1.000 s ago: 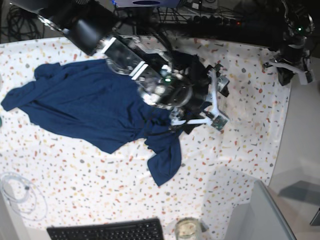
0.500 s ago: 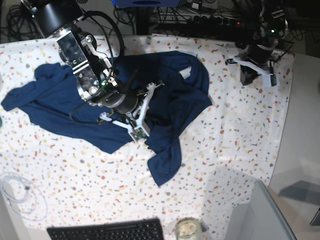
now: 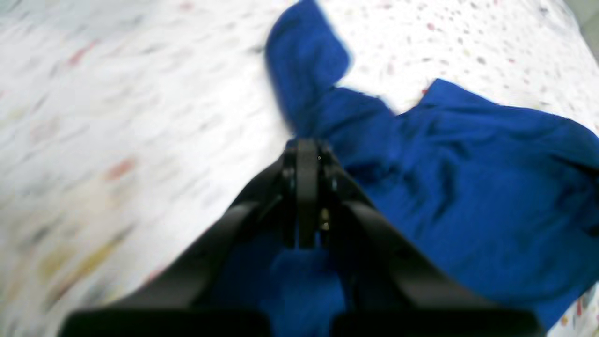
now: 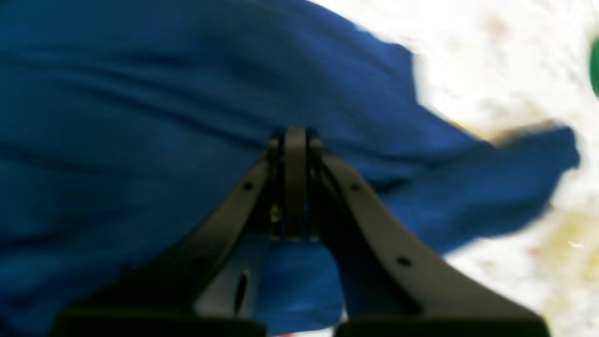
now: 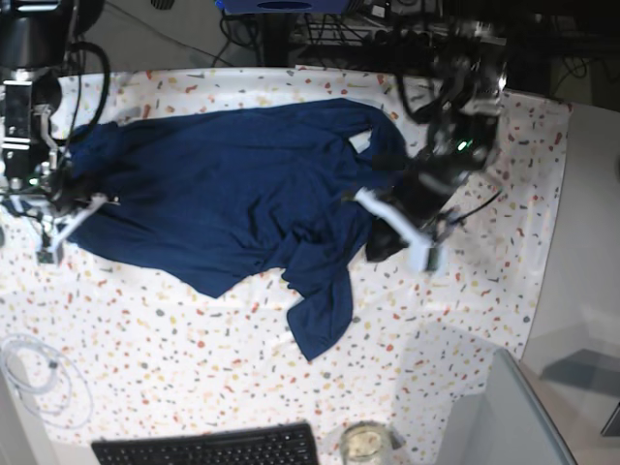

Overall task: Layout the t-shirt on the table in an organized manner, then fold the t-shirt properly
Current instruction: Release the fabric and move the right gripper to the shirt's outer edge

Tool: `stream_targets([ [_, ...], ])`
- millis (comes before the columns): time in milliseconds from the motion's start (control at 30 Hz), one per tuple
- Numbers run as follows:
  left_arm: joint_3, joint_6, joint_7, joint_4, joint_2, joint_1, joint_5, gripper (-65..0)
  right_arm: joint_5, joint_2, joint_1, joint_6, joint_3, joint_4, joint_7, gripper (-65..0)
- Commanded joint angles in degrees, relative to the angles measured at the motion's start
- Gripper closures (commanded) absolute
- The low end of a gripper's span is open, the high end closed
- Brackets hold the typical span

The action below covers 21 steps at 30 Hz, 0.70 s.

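The dark navy t-shirt (image 5: 223,184) lies spread across the speckled table (image 5: 465,320), with a crumpled flap hanging toward the front (image 5: 320,315). My left gripper (image 5: 402,242) sits at the shirt's right edge. In the left wrist view it (image 3: 302,150) is shut, tips over the fabric (image 3: 468,187) near the bare table (image 3: 117,93). My right gripper (image 5: 48,232) is at the shirt's left end. In the right wrist view it (image 4: 295,135) is shut over fabric (image 4: 140,93). Blur hides whether either pinches cloth.
A black keyboard (image 5: 208,448) and a glass jar (image 5: 363,444) sit at the front edge. A white cable coil (image 5: 39,378) lies front left. A grey surface (image 5: 504,417) overlaps the front right corner. Cables (image 5: 387,29) run behind the table.
My right arm swept from the shirt's middle to its left end and its fingers closed. My left arm came from the back right corner to the shirt's right edge. The shirt lies as before.
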Motion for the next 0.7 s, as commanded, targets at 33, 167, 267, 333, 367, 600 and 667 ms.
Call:
stream_targets([
  [33,4.33,1.54,-0.21,-2.67,-0.48,-3.27,-0.33,0.0,0.45,0.58,-1.19,0.15,3.05,3.1,1.17,-0.2],
  [167,4.42,3.21,-0.04,-0.74,-0.57,-3.62,-0.86,0.0,0.45,-2.68,-7.96,0.33,12.02,14.0,2.66,-0.9],
  [267,-1.91,3.21,-0.04,3.57,-0.22,-0.02,-0.95,0.0,0.53,-5.75,-11.48,0.42,16.68,18.74,4.68,-1.1],
  [333,-7.18,3.21,0.05,5.68,-0.04,3.32,-0.95,0.0,0.53,-6.9,-12.44,0.5,17.38,19.27,5.04,-1.5],
  [367,-8.94,3.21,0.05,6.03,0.05,4.55,-0.95,0.0,0.53,-7.07,-12.44,0.5,17.56,19.1,5.12,-3.0],
  [600,-12.46,3.12,-0.3,5.07,0.05,11.06,-0.95,-27.2,0.53,-7.42,-12.09,0.5,17.03,16.02,5.12,-10.2],
  [667,-12.28,3.04,-0.3,5.07,0.05,12.2,-1.13,-48.2,0.53,-7.42,-12.09,0.5,17.03,15.93,5.12,-10.2],
])
